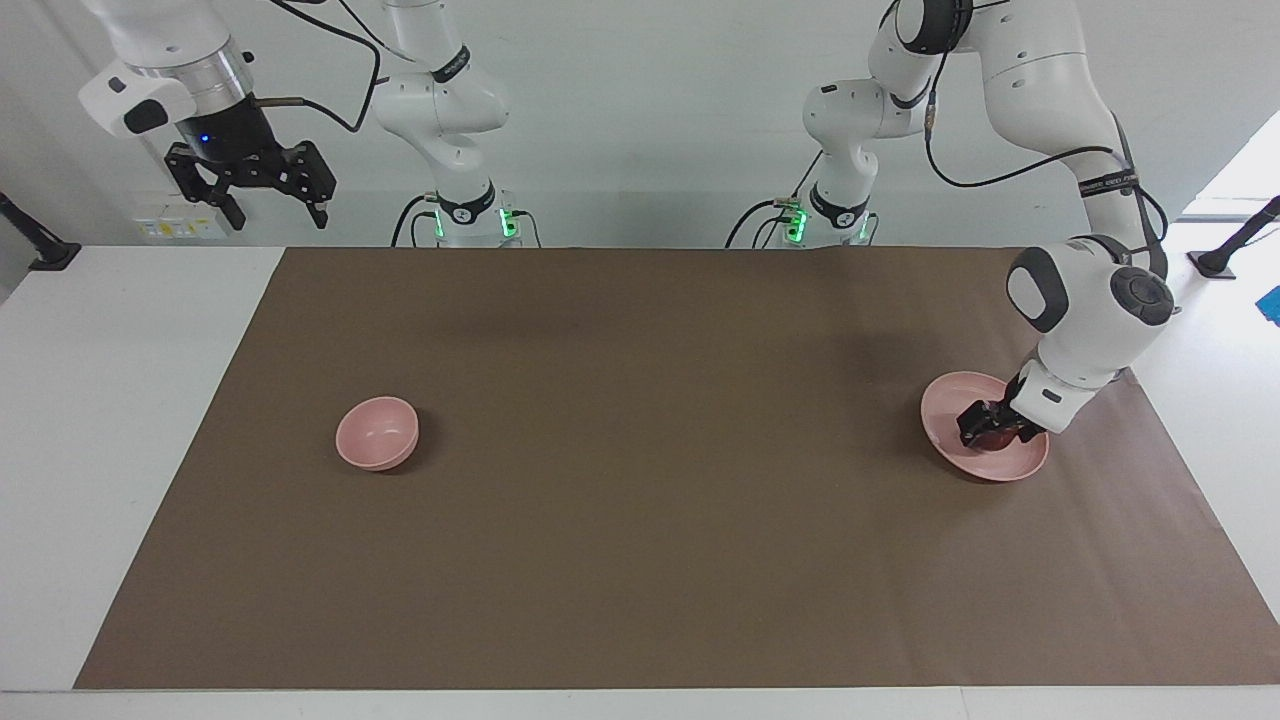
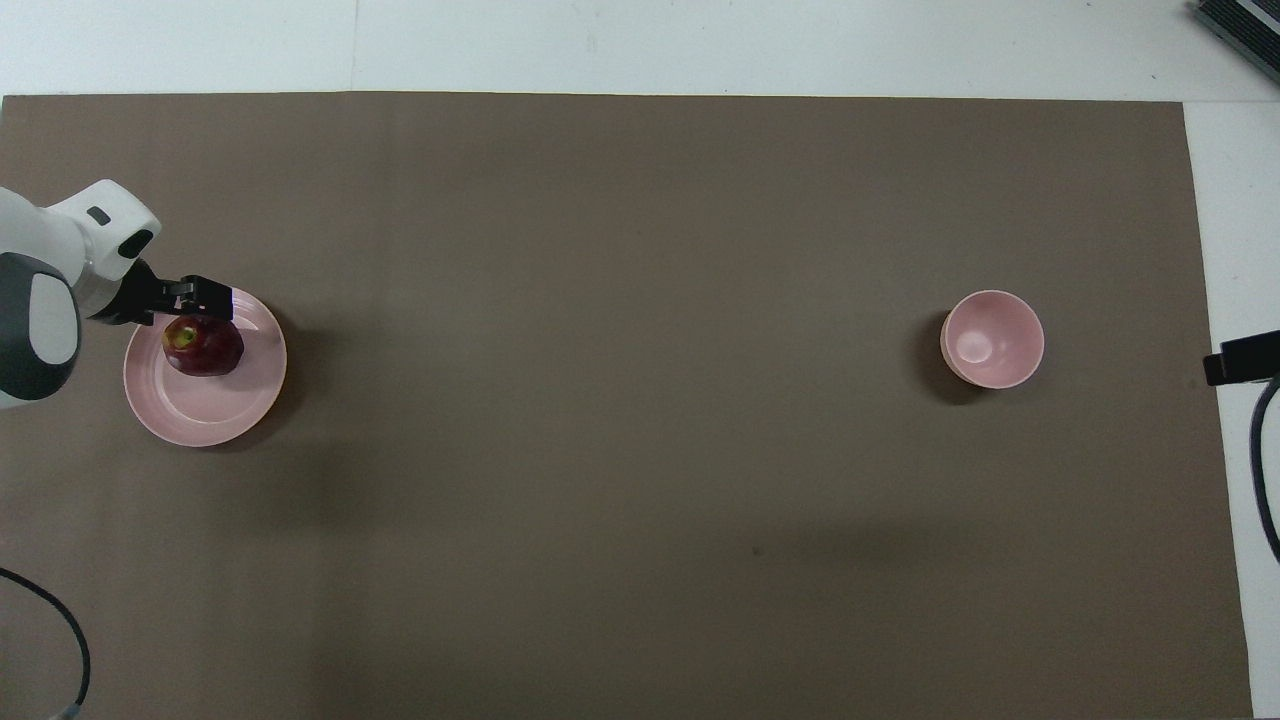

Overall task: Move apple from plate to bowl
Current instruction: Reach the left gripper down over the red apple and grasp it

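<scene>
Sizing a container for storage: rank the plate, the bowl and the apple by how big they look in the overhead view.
1. The plate, widest by a clear margin.
2. The bowl, narrower than the plate.
3. The apple, smallest, lying on the plate.
All three lie about equally far from the camera, so the order seems safe.

- one apple (image 2: 203, 346)
- one plate (image 2: 215, 415)
- one bowl (image 2: 992, 339)
- one brown mat (image 2: 640, 450)
- two arms, two grippers: left gripper (image 1: 992, 428), right gripper (image 1: 262, 190)
</scene>
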`<state>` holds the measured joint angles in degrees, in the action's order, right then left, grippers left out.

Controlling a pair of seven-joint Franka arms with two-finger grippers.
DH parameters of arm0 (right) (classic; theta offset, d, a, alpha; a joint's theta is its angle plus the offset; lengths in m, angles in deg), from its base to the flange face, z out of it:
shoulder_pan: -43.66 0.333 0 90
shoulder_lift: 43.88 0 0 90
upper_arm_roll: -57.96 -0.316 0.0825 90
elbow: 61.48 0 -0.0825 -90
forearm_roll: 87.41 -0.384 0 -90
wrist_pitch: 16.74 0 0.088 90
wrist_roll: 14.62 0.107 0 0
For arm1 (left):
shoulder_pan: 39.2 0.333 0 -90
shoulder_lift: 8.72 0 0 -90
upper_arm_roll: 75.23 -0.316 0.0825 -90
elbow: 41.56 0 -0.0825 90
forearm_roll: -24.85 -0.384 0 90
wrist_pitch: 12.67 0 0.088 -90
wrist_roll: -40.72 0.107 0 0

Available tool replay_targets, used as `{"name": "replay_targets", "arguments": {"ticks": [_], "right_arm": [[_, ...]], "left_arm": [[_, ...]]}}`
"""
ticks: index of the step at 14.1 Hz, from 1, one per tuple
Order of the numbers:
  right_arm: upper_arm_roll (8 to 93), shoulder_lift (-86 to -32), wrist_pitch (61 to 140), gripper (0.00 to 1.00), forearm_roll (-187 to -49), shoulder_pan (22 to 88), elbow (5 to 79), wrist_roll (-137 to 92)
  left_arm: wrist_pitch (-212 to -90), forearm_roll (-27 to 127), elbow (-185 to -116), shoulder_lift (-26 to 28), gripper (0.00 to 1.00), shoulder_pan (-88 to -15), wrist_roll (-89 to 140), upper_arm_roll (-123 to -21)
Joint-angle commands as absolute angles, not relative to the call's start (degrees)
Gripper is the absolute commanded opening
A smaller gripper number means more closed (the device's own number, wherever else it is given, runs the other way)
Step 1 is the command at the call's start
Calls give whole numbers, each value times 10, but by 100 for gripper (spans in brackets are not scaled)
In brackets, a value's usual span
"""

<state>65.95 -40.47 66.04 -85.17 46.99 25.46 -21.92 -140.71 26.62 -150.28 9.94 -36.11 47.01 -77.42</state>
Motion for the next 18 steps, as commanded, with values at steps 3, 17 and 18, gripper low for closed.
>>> {"name": "replay_targets", "arguments": {"ticks": [3, 17, 18], "right_arm": [[658, -397, 654, 100, -855, 466, 262, -237], [657, -396, 653, 100, -854, 466, 264, -237], [657, -396, 651, 100, -855, 467, 264, -233]], "left_arm": [[-1429, 266, -1538, 79, 100, -363, 480, -779], [-1224, 256, -1368, 107, 0, -367, 479, -779], [-1199, 255, -1352, 106, 0, -370, 479, -778]]}}
